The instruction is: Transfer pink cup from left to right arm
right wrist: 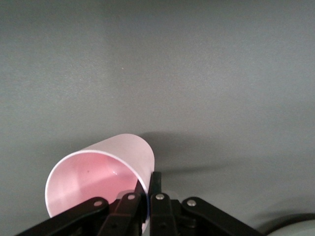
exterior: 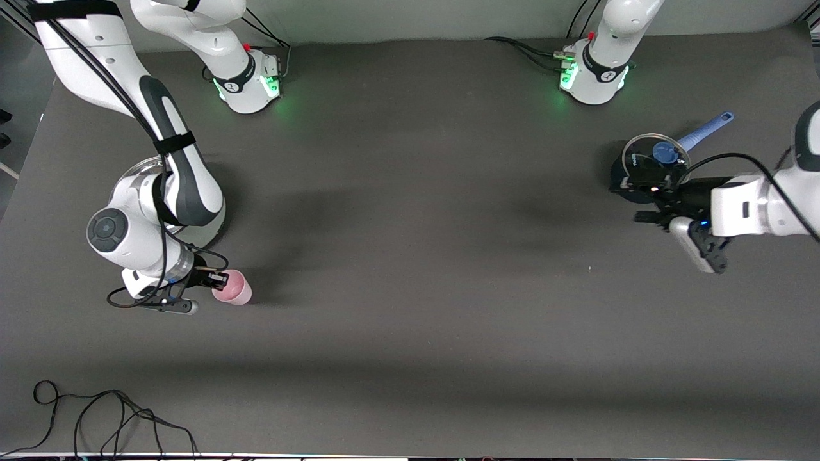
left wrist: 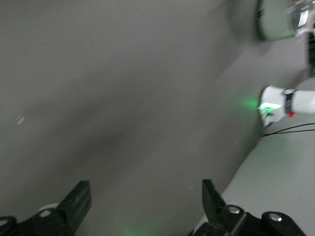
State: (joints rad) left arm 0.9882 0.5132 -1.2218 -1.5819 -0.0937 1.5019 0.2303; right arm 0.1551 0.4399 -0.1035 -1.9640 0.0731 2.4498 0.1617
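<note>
The pink cup (exterior: 234, 287) is near the right arm's end of the table, low over the dark mat and tilted. I cannot tell whether it touches the mat. My right gripper (exterior: 216, 280) is shut on its rim, with one finger inside the cup and one outside. In the right wrist view the cup (right wrist: 98, 172) shows its open mouth, and the right gripper (right wrist: 147, 186) pinches its wall. My left gripper (exterior: 637, 202) is open and empty, up in the air beside a lidded pot. In the left wrist view the left gripper (left wrist: 146, 201) has only bare mat between its fingers.
A pot with a glass lid, blue knob and blue handle (exterior: 660, 153) stands at the left arm's end. A second glass-lidded pot (exterior: 138, 171) is partly hidden under the right arm. A black cable (exterior: 96, 410) lies near the table's front edge.
</note>
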